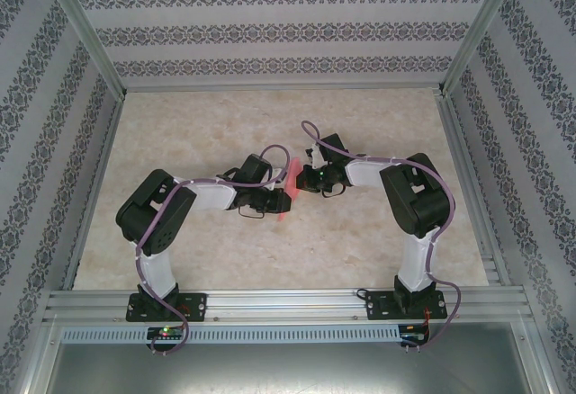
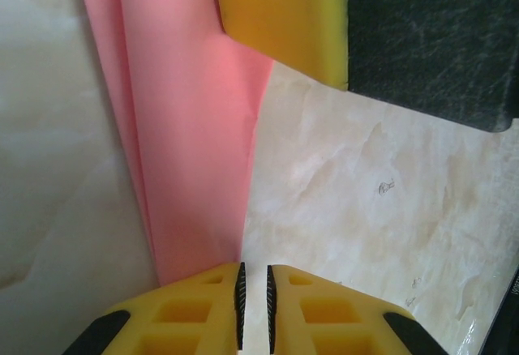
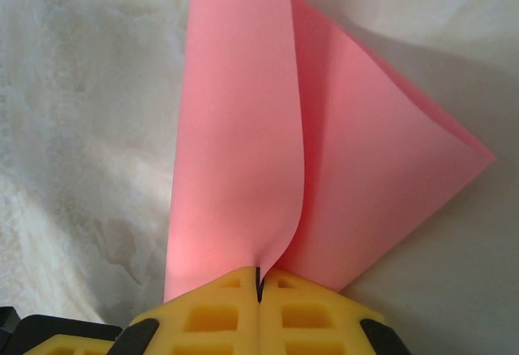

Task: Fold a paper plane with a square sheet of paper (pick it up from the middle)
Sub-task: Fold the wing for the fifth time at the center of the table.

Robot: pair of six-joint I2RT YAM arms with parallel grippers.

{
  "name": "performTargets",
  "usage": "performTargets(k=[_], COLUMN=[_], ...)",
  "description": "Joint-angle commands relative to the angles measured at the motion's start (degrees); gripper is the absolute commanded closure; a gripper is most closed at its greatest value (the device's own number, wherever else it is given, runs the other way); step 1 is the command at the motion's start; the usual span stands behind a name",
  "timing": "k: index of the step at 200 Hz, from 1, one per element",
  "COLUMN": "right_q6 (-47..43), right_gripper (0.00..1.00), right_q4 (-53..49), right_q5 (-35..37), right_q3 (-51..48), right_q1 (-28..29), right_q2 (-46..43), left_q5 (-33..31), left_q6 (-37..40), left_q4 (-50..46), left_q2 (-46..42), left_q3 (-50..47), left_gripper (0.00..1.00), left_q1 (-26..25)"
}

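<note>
The square sheet of paper (image 1: 293, 172) is pink and folded into long layers, and it is held up between the two arms at mid-table. My right gripper (image 3: 259, 278) is shut on the sheet's near edge (image 3: 243, 128), and two flaps spread away from its jaws. My left gripper (image 2: 253, 278) stands beside the sheet (image 2: 190, 144). Its jaws are a narrow gap apart, with bare table showing between them and the paper just left of its left finger. One yellow finger of the right gripper (image 2: 280, 14) touches the sheet's far end. A paper plane is out of view.
The marble-patterned tabletop (image 1: 180, 133) is ringed by patterned walls and an aluminium frame (image 1: 270, 304). Both arm bases stand at the near edge, and the two wrists (image 1: 270, 198) nearly meet at the centre.
</note>
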Motion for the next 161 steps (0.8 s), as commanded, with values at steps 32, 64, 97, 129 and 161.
performTargets(k=[32,64,97,129,161], right_q6=[0.97,1.92,2.50,2.87,2.58], right_gripper=[1.00,0.99,0.90,0.78,0.71], right_q4=[-3.21,-2.13,-2.23,-3.16,-4.79], right_q5=[5.25,4.77,4.54,3.84,3.68], right_q3=[-2.98,-3.21,-2.99,-2.90,-4.80], right_q1=[0.23,0.42,0.34,-0.25,-1.93], right_q2=[2.56,1.94,-0.63,-4.05,-9.31], left_q5=[-0.56,-3.97,-6.76,-9.43,-10.63], left_q6=[1.25,4.29,6.19,7.70,8.66], left_q4=[-1.45,-4.89,-6.50,-7.80,-8.06], left_q2=[2.82,4.23,5.45,6.50,7.38], left_q3=[0.09,-0.05,-1.35,-2.03,-2.34], left_gripper=[0.81,0.81,0.82,0.82,0.82], left_q1=[0.27,-0.32,-0.51,-0.69,-0.69])
